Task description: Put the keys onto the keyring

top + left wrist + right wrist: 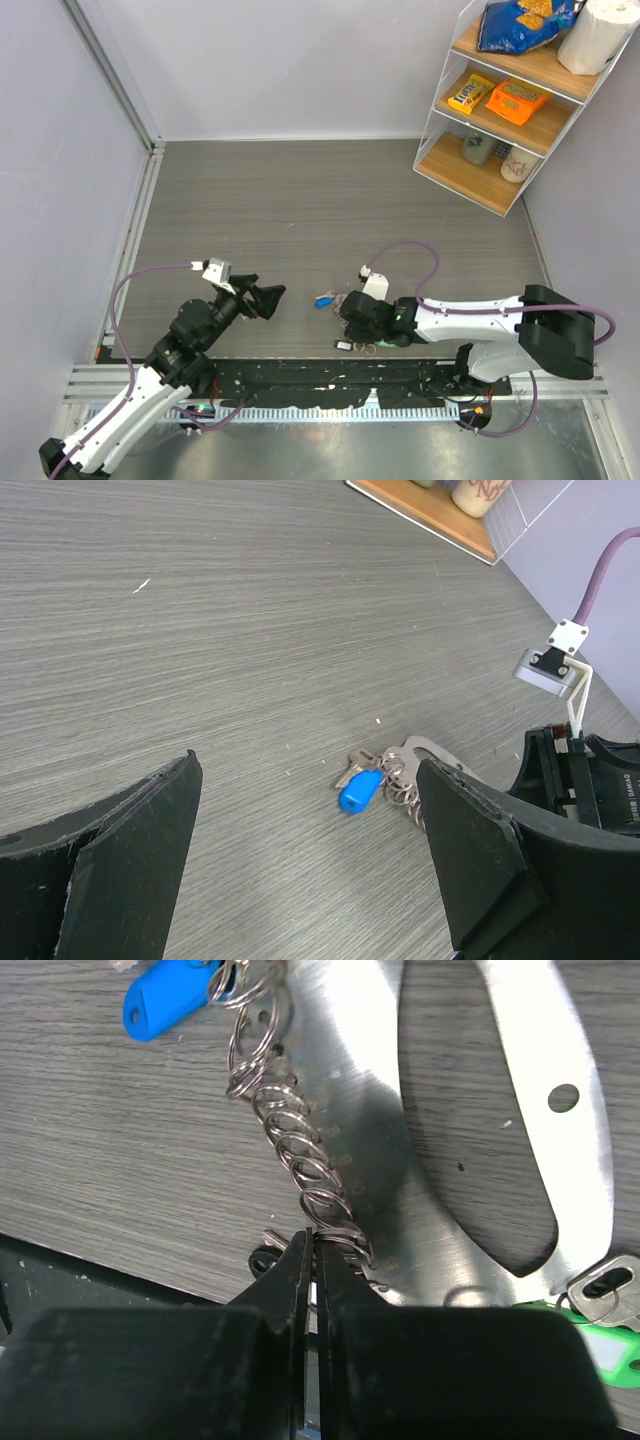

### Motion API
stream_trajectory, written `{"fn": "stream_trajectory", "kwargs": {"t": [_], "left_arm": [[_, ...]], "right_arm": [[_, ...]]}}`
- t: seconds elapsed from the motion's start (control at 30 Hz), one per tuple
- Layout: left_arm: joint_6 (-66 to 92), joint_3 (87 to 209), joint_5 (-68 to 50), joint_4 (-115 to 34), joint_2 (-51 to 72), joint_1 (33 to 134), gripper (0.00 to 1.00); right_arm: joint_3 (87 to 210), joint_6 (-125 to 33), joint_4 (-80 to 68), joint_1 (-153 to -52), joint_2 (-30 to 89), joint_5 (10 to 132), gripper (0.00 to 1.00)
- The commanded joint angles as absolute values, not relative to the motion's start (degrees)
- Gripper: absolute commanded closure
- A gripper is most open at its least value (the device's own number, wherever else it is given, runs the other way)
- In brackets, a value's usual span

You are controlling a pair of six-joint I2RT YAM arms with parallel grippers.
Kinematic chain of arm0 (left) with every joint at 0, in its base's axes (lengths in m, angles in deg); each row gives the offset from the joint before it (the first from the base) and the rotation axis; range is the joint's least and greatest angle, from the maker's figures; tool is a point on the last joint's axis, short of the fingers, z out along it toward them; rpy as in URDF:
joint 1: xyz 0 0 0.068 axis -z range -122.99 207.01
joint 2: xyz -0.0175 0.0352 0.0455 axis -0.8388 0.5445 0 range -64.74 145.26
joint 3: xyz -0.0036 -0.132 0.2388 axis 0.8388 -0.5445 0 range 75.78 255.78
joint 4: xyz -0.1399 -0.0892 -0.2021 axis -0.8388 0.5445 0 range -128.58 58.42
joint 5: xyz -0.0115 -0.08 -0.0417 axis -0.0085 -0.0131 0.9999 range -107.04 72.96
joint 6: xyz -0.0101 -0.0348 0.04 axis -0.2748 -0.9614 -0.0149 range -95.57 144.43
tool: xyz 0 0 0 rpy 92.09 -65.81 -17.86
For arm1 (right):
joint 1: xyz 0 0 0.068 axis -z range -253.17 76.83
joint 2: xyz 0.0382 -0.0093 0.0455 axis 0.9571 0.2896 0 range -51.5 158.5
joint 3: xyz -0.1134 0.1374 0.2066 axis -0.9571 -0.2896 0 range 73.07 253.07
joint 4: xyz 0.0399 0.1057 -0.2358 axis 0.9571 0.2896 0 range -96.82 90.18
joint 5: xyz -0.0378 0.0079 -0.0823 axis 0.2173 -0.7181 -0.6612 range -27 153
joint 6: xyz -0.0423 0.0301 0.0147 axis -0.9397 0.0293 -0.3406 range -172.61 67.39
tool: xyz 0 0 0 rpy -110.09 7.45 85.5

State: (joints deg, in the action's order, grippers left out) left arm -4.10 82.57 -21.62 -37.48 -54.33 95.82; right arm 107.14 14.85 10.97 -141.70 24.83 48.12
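The keyring is a pale silvery oval loop (560, 1140) lying flat on the grey table, with a chain of small rings (300, 1150) running to a blue tag (165, 1000). My right gripper (315, 1242) is shut, pinching the near end of that chain. A green-headed key (600, 1345) lies at the loop's near end. A dark-headed key (262, 1258) peeks out beside the left finger. In the top view the right gripper (352, 320) covers most of the keyring, with the blue tag (323, 299) showing. My left gripper (268, 298) is open and empty, left of the tag (359, 791) and a silver key (352, 767).
A wooden shelf unit (500, 110) with snacks, cups and a paper roll stands at the back right. Grey walls close in the table on three sides. A black mat (330, 385) and metal rail run along the near edge. Purple cables (420, 250) loop near both arms.
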Motion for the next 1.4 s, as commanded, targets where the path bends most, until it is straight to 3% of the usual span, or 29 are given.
{"fn": "stream_trajectory", "kwargs": {"t": [0.0, 0.5, 0.83, 1.1, 1.37], "left_arm": [[-4.5, 83.0, -23.1, -39.0, -53.4, 95.5, 0.04], [-3.3, 83.2, -23.5, -39.6, -51.9, 95.5, 0.04], [-5.6, 84.4, -14.6, -42.5, -53.0, 95.5, 0.04], [-9.4, 86.9, -5.9, -44.2, -52.8, 95.5, 0.04], [-11.6, 88.0, 2.3, -49.9, -49.9, 95.5, 0.04]], "right_arm": [[105.3, 15.3, 12.2, -142.0, 22.3, 45.0, 0.95], [103.9, 4.4, 5.1, -141.9, 7.5, 41.4, 0.95], [103.7, -2.8, -2.9, -140.6, 2.0, 45.5, 0.95], [100.2, -5.5, -17.0, -134.1, 0.3, 62.1, 0.95], [104.2, -11.1, -17.0, -130.6, 1.7, 78.0, 0.95]]}}
